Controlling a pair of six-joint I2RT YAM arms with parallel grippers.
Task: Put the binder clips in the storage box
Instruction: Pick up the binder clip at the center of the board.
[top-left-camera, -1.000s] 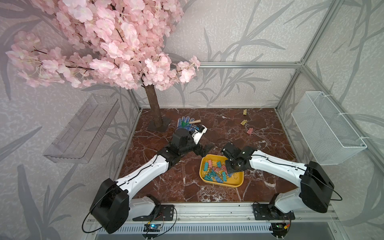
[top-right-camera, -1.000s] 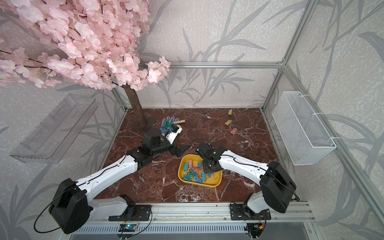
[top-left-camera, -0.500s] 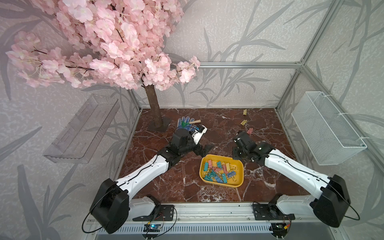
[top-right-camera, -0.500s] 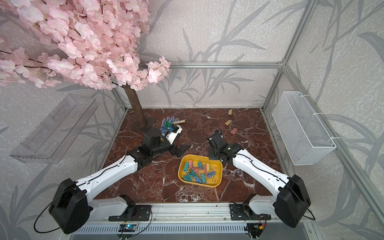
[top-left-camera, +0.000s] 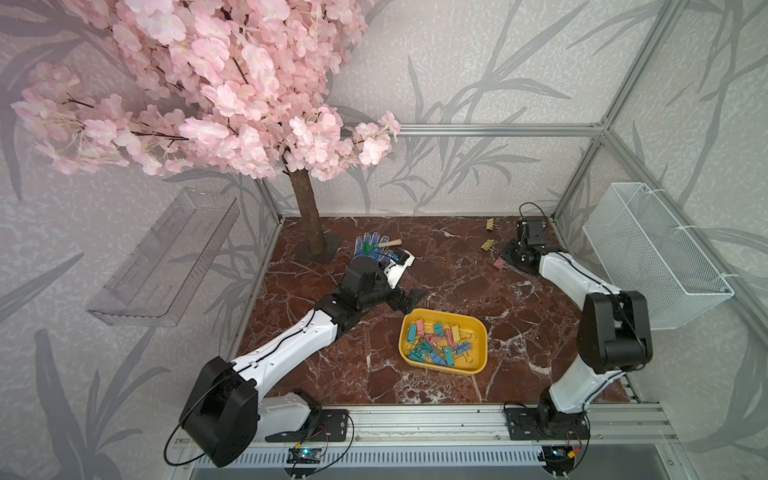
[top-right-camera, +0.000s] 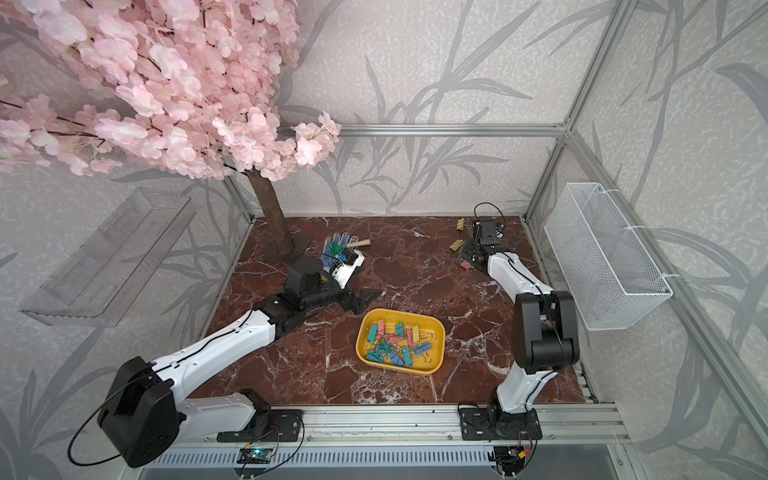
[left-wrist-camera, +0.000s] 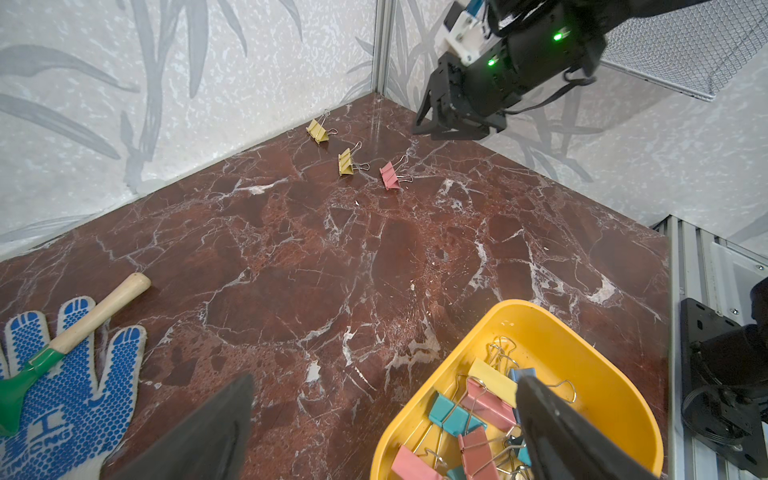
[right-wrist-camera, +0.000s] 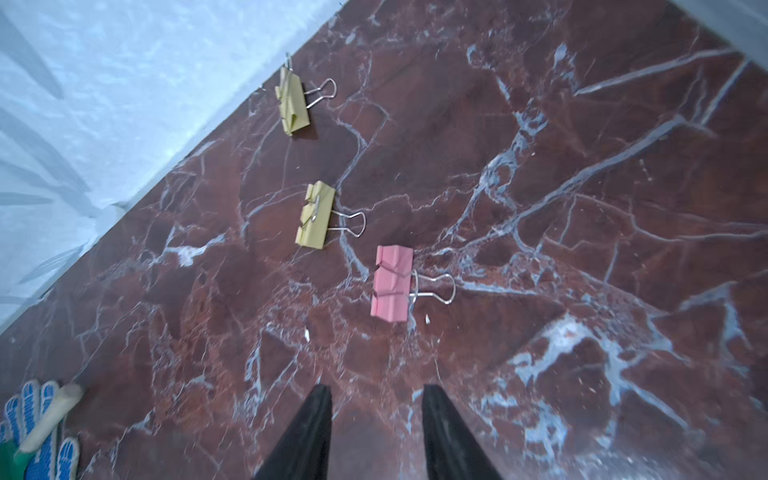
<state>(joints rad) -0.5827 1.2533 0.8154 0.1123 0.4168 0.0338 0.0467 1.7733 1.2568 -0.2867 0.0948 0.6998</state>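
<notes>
One marble desk (top-left-camera: 436, 270), broadly bare mid-surface. One yellow storage box (top-left-camera: 469, 326) near the front holds heaped binder clips (top-left-camera: 436, 345), uncountable. The left pincer (top-left-camera: 408, 301) gapes wide, empty, beside its corner. The right pincer (right-wrist-camera: 377, 388), narrowly parted and empty, faces three loose clips near the far wall: one pink clip (right-wrist-camera: 392, 282), two yellow clips (right-wrist-camera: 316, 216).

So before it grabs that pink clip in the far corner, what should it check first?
1. Right gripper open and empty: ok.
2. Pink binder clip lying free, apart from the nearest yellow binder clip: ok.
3. Fingertips around that clip: not ok; it lies ahead of them, untouched.
4. Storage box has room left: ok.
5. Left gripper clear of the box: ok; it hovers open above the box's corner.
</notes>
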